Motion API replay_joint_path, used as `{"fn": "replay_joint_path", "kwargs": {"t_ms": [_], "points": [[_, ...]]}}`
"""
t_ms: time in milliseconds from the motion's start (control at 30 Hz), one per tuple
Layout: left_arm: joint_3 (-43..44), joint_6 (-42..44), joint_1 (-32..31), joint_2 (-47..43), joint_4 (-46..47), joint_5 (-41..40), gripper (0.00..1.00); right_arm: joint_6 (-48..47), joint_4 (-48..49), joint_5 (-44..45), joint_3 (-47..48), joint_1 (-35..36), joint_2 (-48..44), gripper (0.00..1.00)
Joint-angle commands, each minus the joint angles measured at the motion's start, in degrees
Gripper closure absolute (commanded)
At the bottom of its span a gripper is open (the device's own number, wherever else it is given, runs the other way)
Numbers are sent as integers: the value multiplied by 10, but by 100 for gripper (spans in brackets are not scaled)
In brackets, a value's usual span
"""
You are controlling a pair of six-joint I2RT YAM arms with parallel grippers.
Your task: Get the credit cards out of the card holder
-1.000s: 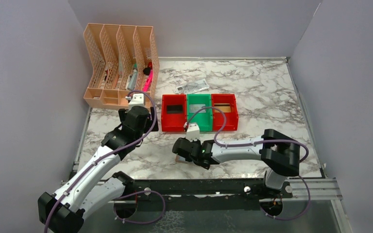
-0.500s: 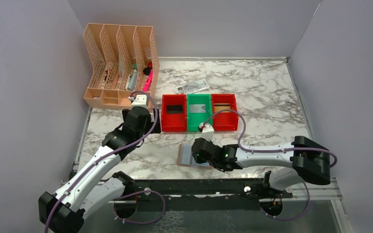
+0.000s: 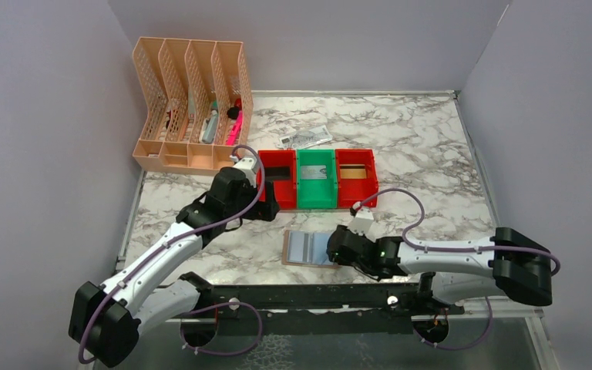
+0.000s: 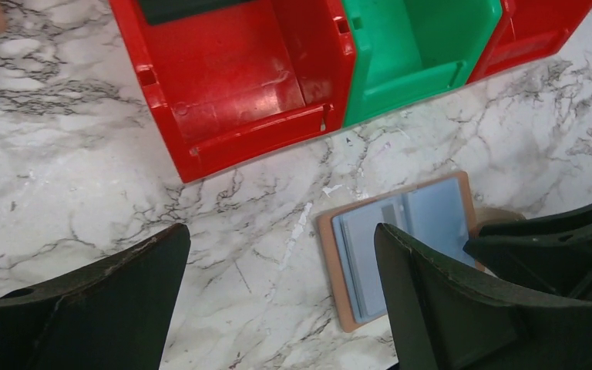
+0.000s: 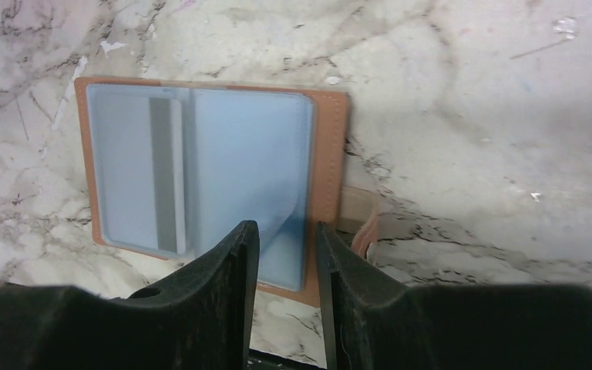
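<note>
Card holder (image 5: 330, 146) open flat, blue-grey panels (image 5: 247, 154) up

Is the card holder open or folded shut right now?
The card holder is open, flat on the table, both pale blue inner panels facing up.

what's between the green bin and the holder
Only bare marble table. The left wrist view shows nothing lying between the green bin and the holder.
</note>
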Motion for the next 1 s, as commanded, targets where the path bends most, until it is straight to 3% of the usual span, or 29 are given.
{"fn": "replay_joint_path", "kwargs": {"t_ms": [0,100,300,433,600,800,967], "points": [[9,4,2,20,28,75,8,64,-86,59,-8,-1,-50,60],[22,23,2,18,7,55,8,39,-94,66,-3,-1,-87,56],[27,56,2,-26,-13,-62,5,-92,-8,15,22,-1,-103,53],[11,51,3,-67,-21,-135,4,-134,0,-30,87,-1,-31,53],[6,44,3,-114,-33,-199,2,-118,-52,-12,159,6,48,53],[5,42,3,-121,-33,-207,2,-186,-20,-48,184,13,89,48],[11,43,3,-108,-38,-201,2,-169,-74,-39,246,35,175,40]]}}
